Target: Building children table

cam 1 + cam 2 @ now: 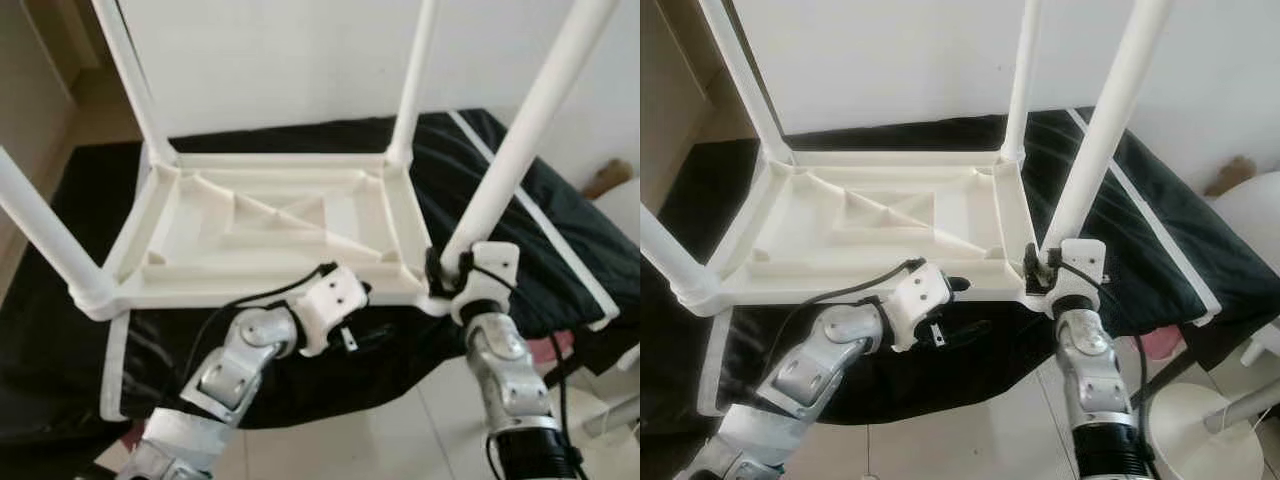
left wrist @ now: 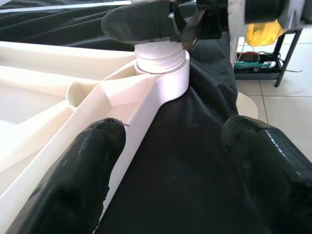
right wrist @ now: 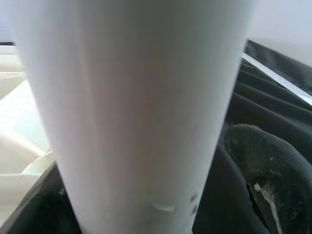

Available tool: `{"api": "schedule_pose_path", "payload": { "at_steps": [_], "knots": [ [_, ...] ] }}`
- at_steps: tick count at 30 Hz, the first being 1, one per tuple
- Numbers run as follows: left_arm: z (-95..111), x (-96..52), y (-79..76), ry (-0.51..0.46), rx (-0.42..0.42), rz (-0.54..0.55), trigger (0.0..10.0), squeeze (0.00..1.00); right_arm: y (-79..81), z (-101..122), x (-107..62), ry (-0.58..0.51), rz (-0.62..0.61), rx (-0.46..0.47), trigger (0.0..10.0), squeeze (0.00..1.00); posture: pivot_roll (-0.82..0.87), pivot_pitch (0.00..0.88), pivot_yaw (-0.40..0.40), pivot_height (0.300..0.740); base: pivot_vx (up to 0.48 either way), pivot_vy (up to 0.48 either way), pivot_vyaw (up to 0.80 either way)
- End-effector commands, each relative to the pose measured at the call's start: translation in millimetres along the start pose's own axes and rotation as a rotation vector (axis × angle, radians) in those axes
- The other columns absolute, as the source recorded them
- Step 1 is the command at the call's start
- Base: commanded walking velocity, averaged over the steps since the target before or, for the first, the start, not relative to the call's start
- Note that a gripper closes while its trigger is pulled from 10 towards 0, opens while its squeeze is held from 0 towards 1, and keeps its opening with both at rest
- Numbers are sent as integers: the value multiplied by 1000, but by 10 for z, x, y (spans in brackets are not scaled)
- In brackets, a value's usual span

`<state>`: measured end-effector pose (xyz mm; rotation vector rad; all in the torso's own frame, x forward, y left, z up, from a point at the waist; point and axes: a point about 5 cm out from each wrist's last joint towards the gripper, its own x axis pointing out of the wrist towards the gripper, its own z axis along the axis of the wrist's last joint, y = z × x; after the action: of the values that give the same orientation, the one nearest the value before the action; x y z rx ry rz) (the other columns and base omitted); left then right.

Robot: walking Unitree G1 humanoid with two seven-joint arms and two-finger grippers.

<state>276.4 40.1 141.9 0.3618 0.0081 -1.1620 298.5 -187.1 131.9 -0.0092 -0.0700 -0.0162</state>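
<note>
The white plastic children's table (image 1: 270, 225) lies upside down on a black cloth, its four legs pointing up. My right gripper (image 1: 445, 272) is open around the near right leg (image 1: 520, 150), just above its corner socket (image 2: 163, 73). That leg (image 3: 136, 112) stands close before the right wrist camera, with one black finger (image 3: 263, 161) beside it. My left gripper (image 1: 365, 312) is open, low at the table's front rim left of that corner. One of its fingers (image 2: 83, 170) rests against the rim, the other (image 2: 268, 161) is over the cloth.
The black cloth (image 1: 560, 230) covers a wide low surface against a white wall. Tiled floor (image 1: 400, 430) lies in front. A round white base (image 1: 1200, 430) stands on the floor at the right. A low rack with cables (image 2: 258, 53) is beyond the corner.
</note>
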Motion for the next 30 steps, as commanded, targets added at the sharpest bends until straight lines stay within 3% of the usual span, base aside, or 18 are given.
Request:
{"api": "schedule_pose_path", "payload": {
  "at_steps": [1, 5, 7, 10, 11, 12, 20, 21, 22, 23, 30],
  "knots": [
    [0, -14, 25, 8, 13, 5, 10000, 0, -105, 12, 10, -10, 55, 19, 10000, 0, -19, 0, 5, 740, 0, 0, 0],
    [4, -16, 26, 8, 16, 3, 10000, 0, -124, 39, 32, -20, 116, 5, 10000, 0, -24, 0, 14, 740, 0, 0, 0],
    [10, -18, 23, 8, 18, -3, 10000, 0, -161, 101, 86, -41, 241, -39, 10000, 0, -27, 0, 22, 740, 0, 0, 0],
    [12, -20, 22, 8, 19, -5, 10000, 0, -161, 117, 102, -41, 274, -44, 10000, 0, -29, 0, 29, 740, 0, 0, 0],
    [11, -17, 15, 13, 21, -13, 10000, 0, -126, 139, 140, -32, 395, -68, 10000, 0, -30, 0, 33, 740, 0, 0, 0],
    [10, -17, 15, 15, 21, -14, 10000, 0, -114, 144, 153, -28, 438, -87, 10000, 0, -30, 0, 33, 740, 0, 0, 0],
    [20, -17, 32, 17, 23, -12, 10000, 0, -90, 115, 208, 5, 537, -152, 10000, 0, -25, 0, 35, 740, 0, 0, 0],
    [25, -17, 40, 16, 27, -9, 10000, 0, -86, 102, 221, 14, 568, -159, 2706, 0, -25, 0, 35, 740, 0, 0, 0],
    [25, -17, 40, 16, 27, -9, 10000, 0, -86, 102, 221, 14, 568, -159, 2706, 0, -25, 0, 35, 740, 0, 0, 0],
    [31, -17, 46, 15, 30, -6, 10000, 0, -82, 83, 229, 24, 594, -163, 0, 0, -16, 0, 28, 740, 0, 0, 0],
    [39, -26, 54, 14, 29, 3, 10000, 0, -112, 5, 213, 54, 653, -165, 0, 0, -8, 0, 27, 740, 0, 0, 0]
  ]
}}
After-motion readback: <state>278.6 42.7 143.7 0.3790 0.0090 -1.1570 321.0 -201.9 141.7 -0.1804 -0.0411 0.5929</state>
